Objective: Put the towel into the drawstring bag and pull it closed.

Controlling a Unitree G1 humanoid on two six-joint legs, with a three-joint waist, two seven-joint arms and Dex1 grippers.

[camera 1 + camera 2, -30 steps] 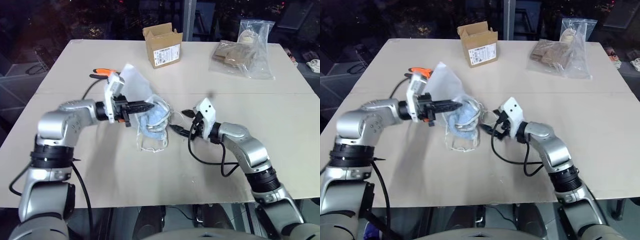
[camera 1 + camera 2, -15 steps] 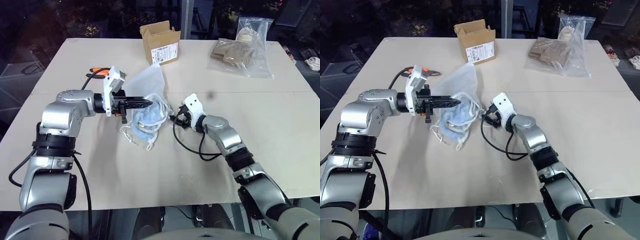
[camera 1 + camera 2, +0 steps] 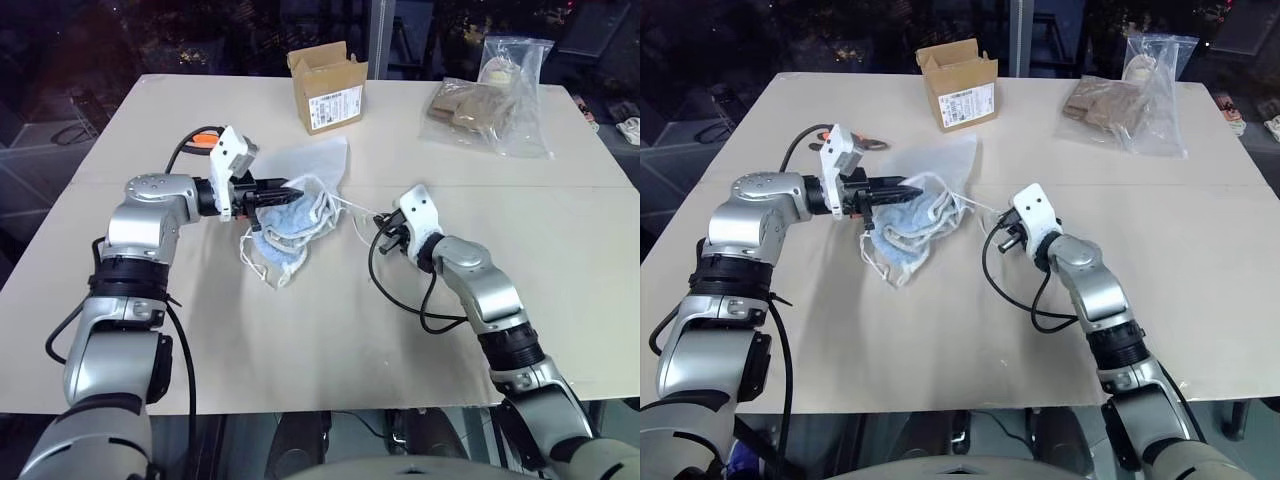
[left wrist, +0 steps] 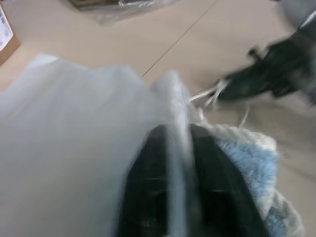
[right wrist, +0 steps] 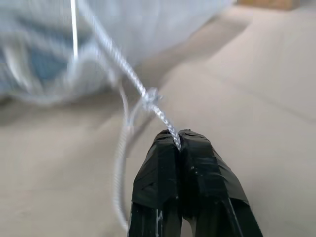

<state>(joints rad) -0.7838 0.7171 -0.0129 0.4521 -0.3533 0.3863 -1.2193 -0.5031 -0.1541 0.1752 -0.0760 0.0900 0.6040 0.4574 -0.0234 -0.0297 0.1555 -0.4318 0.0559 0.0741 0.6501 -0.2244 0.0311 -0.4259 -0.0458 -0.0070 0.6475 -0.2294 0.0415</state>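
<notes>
While on one table: one towel, one drawstring bag, two grippers.

The drawstring bag, a white semi-sheer pouch, lies slumped just ahead of my left end effector, which pinches a fold at its mouth. The light-blue towel sits bunched inside, below those fingers. A thin white cord runs taut to my right end effector, clamped on it.

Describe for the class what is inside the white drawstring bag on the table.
Through the drawstring bag's semi-sheer fabric and gathered mouth, the light-blue towel shows, bunched near the opening. How far it reaches in is hidden by folds and the left gripper.
</notes>
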